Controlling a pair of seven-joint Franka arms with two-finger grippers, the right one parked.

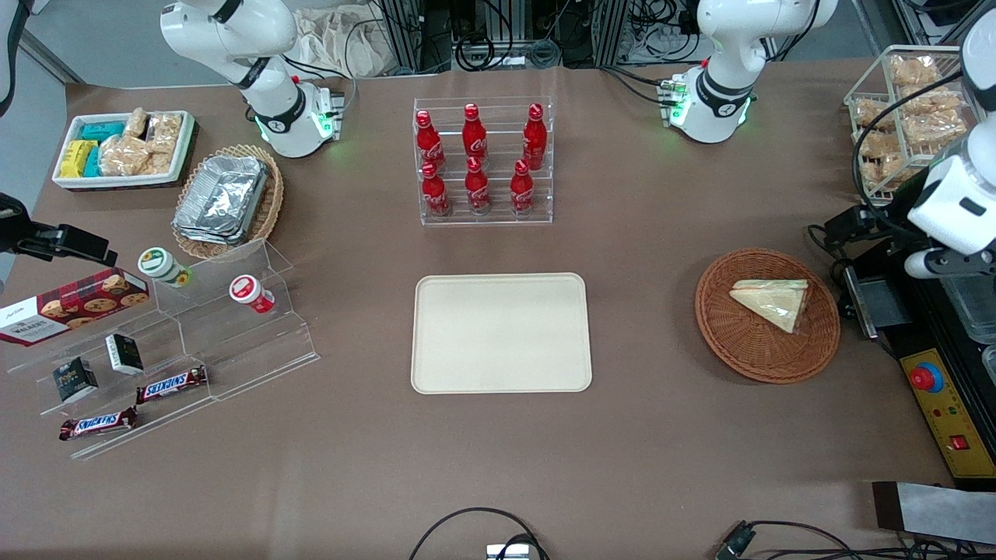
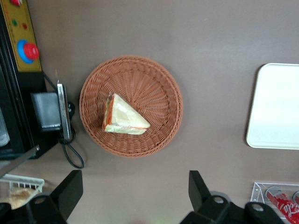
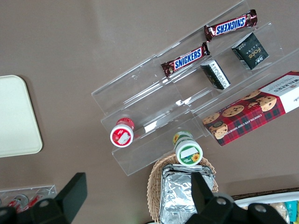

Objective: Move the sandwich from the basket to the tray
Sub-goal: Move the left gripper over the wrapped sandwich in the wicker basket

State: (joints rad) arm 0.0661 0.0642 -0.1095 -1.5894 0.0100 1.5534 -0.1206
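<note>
Still wrapped sandwich (image 2: pixel 123 119), claw (image 2: pixel 135 189) open above

The working left arm rises from its base (image 1: pixel 712 109) at the bench edge farthest from the front camera, and its white wrist (image 1: pixel 953 206) hangs high over the bench edge at the working arm's end. Its pincer (image 2: pixel 133 196) faces straight down with both black fingers (image 2: pixel 70 189) spread wide, gripping nothing.

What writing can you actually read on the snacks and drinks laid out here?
"SNICKERS": two chocolate bars on the clear stand.
"WALKERS": red tartan cookie box.
Coca-Cola script: red bottles, only partly readable.
Small dark boxes, cup lids: too small to read.
Sandwich: no label visible.
The tool hovers open above its basket.
</note>
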